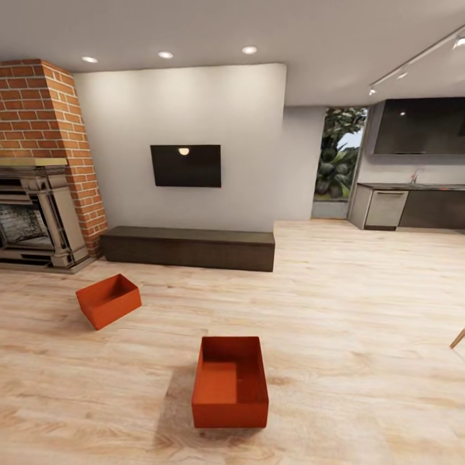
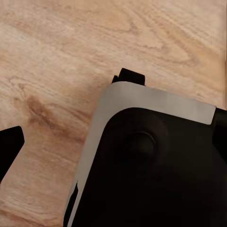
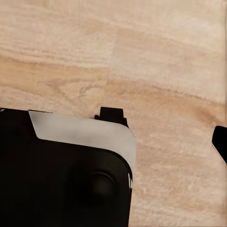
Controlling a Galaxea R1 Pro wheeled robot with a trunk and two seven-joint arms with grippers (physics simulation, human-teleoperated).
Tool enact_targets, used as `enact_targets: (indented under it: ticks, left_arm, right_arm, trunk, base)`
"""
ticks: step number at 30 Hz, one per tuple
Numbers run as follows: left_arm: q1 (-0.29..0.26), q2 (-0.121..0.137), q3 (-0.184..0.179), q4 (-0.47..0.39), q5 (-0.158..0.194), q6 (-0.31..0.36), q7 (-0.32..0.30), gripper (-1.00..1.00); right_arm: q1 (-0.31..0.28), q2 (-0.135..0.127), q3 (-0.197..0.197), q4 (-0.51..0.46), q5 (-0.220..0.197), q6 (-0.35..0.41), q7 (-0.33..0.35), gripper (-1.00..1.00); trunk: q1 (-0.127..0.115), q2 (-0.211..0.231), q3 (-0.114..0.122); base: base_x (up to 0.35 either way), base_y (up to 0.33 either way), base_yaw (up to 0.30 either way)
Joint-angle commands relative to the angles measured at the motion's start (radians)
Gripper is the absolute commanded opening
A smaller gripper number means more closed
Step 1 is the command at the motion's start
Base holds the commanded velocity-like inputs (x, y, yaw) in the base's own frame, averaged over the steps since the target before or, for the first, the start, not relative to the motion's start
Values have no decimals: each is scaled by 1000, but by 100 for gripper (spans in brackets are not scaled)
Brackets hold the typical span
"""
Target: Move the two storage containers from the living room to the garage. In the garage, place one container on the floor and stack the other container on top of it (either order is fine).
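Fingertips of the left gripper (image 2: 71,109) show in the left wrist view as two black tips, one fingertip (image 2: 9,144) well apart from the other with bare wood plank floor (image 2: 61,52) between them, so the jaws stand spread and hold nothing. Just beside them sits a black and grey part of the robot's body (image 2: 151,161). The right gripper (image 3: 165,127) in the right wrist view looks much the same: one black fingertip (image 3: 112,115) at the edge of a black and grey robot body part (image 3: 66,170), the other fingertip far across, light plank floor (image 3: 165,56) between, jaws spread and empty.

From the head view, the nearer storage container (image 1: 230,381) stands upright on the plank floor (image 1: 361,323) of the living room, near the robot and about centre, its open top showing an empty inside. The second storage container (image 1: 108,299) lies farther off and to the left, turned at an angle to the first and well apart from it; it seems slightly tilted. Both are orange-red and lidless.

Beyond them a long dark low cabinet (image 1: 188,247) runs along the white far wall, with a black wall TV (image 1: 186,165) mounted above it. At far left stands a brick fireplace (image 1: 39,168). At far right the room opens to a kitchen area with dark cabinets (image 1: 420,126) and a window showing green plants (image 1: 339,155).
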Motion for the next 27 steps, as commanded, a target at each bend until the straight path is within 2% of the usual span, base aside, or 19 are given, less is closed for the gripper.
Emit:
enact_targets:
  ticks: [1,27]
  left_arm:
    - [0,-1,6,-2,3,7,1,100]
    - [0,-1,6,-3,3,4,1,100]
  right_arm:
    - [-1,0,8,3,-10,-7,1,100]
    - [-1,0,9,3,-10,-6,1,100]
  trunk:
    - [1,0,-1]
    - [1,0,-1]
  base:
    - [330,0,0]
    - [330,0,0]
